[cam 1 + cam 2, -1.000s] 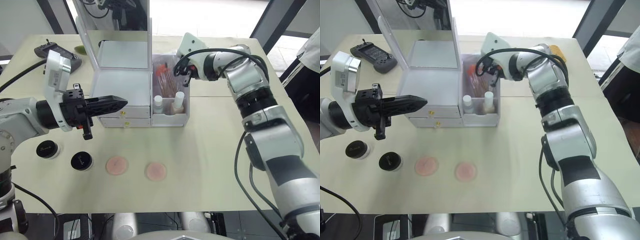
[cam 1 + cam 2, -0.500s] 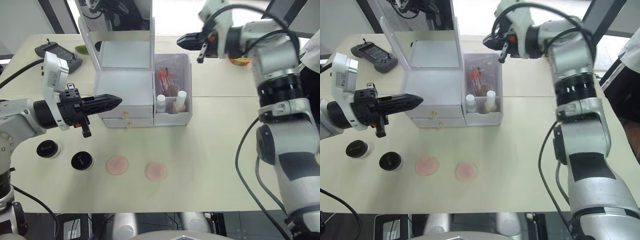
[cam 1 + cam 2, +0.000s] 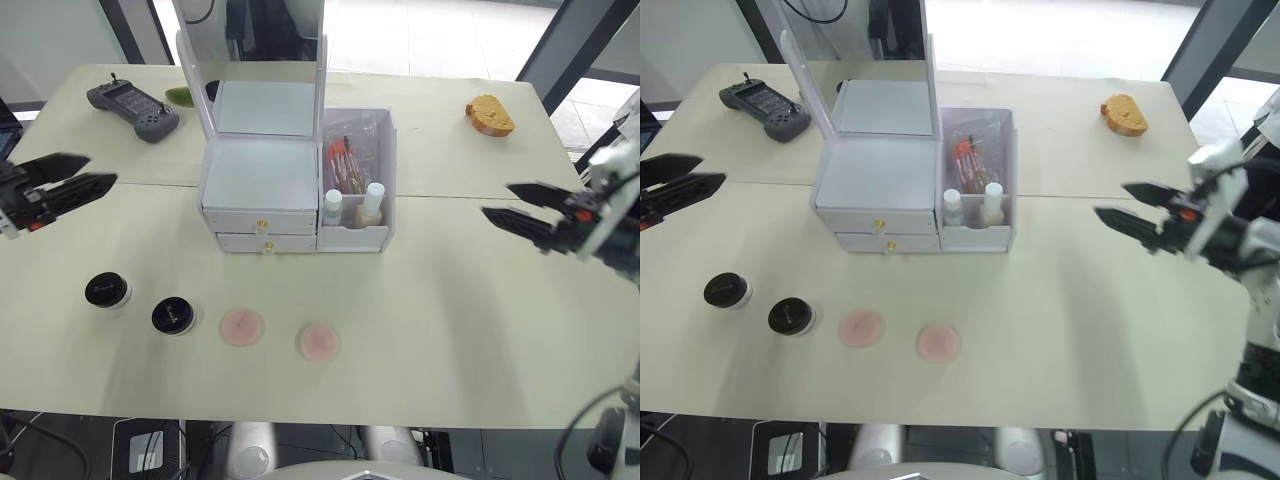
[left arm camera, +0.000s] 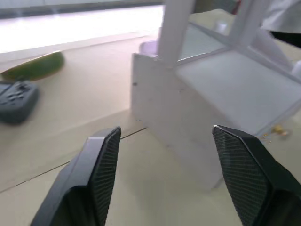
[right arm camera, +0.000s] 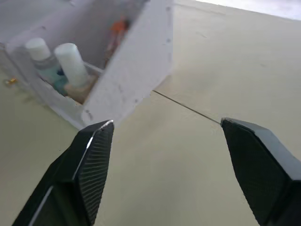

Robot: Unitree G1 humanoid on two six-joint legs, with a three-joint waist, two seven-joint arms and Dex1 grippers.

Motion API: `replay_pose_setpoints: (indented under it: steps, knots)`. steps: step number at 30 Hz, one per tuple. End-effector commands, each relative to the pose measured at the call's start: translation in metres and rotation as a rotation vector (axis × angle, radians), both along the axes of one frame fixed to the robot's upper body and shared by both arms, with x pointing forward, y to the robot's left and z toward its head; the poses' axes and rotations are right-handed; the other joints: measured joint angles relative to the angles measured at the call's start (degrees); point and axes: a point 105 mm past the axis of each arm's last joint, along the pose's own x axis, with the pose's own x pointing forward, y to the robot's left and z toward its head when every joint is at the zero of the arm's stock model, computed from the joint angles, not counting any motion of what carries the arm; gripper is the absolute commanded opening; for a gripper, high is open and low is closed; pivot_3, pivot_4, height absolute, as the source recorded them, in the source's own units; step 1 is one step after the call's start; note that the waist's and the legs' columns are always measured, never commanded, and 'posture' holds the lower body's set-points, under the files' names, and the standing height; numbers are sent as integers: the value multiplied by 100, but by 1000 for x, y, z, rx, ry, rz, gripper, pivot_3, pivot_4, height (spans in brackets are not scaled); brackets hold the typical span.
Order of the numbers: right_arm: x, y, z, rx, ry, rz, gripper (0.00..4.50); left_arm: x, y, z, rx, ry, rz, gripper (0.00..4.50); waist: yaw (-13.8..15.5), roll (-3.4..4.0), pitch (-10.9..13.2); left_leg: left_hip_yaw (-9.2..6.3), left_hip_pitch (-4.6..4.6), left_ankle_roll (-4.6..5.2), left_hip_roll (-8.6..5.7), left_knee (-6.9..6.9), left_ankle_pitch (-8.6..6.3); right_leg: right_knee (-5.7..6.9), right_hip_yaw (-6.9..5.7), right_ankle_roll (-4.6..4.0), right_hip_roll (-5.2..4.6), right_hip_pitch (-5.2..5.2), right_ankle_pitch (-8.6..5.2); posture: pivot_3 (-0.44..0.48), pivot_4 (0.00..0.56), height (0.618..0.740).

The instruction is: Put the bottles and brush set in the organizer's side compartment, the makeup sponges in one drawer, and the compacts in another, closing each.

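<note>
Standing at the counter's [image 3: 480, 300] centre, the organizer [image 3: 262, 180] has both drawers pushed in. Its side compartment [image 3: 383, 170], on the 3 o'clock side, holds the brush set [image 3: 347, 165] at the back and the two bottles [image 3: 372, 204] upright behind the low front wall. From the organizer, the two makeup sponges [image 3: 241, 327] lie toward 6 o'clock, and the two compacts [image 3: 173, 316] rest toward 8 o'clock, all apart from one another. Out at 9 o'clock the left tool [image 3: 60, 176] hovers with fingers spread, holding nothing. Out at 3 o'clock the right tool [image 3: 515, 208] hovers likewise, spread and holding nothing, well apart from the organizer.
</note>
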Motion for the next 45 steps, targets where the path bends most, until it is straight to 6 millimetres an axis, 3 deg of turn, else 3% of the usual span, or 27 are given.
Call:
replay_pose_setpoints:
  steps: [1, 5, 9, 14, 17, 22, 25, 28, 33, 37, 45]
  knots:
    - [-24, -32, -1, -2, -38, -136, 4500, 3, 20, 7, -6, -70, 53, 4468, 21, 0, 0, 0, 1, 0, 0, 3, 0, 1, -2, 14, 0, 2, -9, 0, 150, 705]
    - [-44, -59, -24, -16, 12, -235, 4500, 2, 58, -10, -52, -62, 197, 4468, -2, -3, -3, 3, 5, -1, 0, 7, 1, 0, 3, 33, -1, 7, -20, 0, 150, 705]
    - [-48, -63, -19, -3, -8, -253, 4500, 0, 65, -16, -54, -50, 206, 4468, -108, -4, -4, 7, 28, -1, 1, -1, 1, 6, 8, 32, 2, 13, -19, 0, 150, 705]
    - [-45, -52, -10, 5, -3, -200, 4500, 5, 57, -7, -40, -105, 161, 4468, -119, -5, -5, 5, 28, -3, 1, 2, 2, 6, 6, 33, 0, 25, -20, 0, 150, 705]
    - [-38, -30, 3, 8, -5, -119, 4500, 5, 50, -5, -38, -117, 131, 4468, -146, -3, -6, 6, 33, -3, 1, -1, 2, 8, 8, 34, 1, 25, -19, 0, 150, 705]
    - [-27, 32, 30, -80, -73, 109, 4500, -9, 9, -12, -127, -74, -8, 4468, -217, -3, -6, 5, 38, -3, 2, -1, 2, 16, 9, 35, 2, 30, -19, 0, 150, 705]
    - [-33, 95, 51, -154, -118, 383, 4500, -37, -34, -35, -187, -25, -88, 4468, -305, 8, -4, 8, 35, -3, 3, 0, 1, 18, 16, 33, 0, 27, -19, 0, 150, 705]
    - [-41, 120, 59, -171, -108, 510, 4500, -50, -70, -46, -253, -37, -92, 4468, -241, -12, -8, 3, 36, -2, 6, 0, 1, 26, 9, 36, 4, 24, -25, 0, 150, 705]
    - [-49, 151, 73, -197, -117, 658, 4500, -70, -142, -58, -329, -35, -131, 4468, -94, -26, -17, 6, 36, -3, 5, 19, 1, -4, 13, 3, -3, 49, -38, 0, 150, 705]
    - [-42, 165, 73, -233, -136, 676, 4500, -62, -182, -56, -376, -91, -75, 4468, -15, -28, -20, 3, 69, 3, 2, 19, -3, -14, 8, 4, -1, 88, -39, 0, 150, 705]
    - [-41, 168, 73, -266, -134, 676, 4500, -53, -215, -66, -345, -138, 48, 4468, 6, -29, -22, 5, 74, 10, 1, 23, -8, -25, 14, 4, 0, 98, -36, 0, 150, 705]
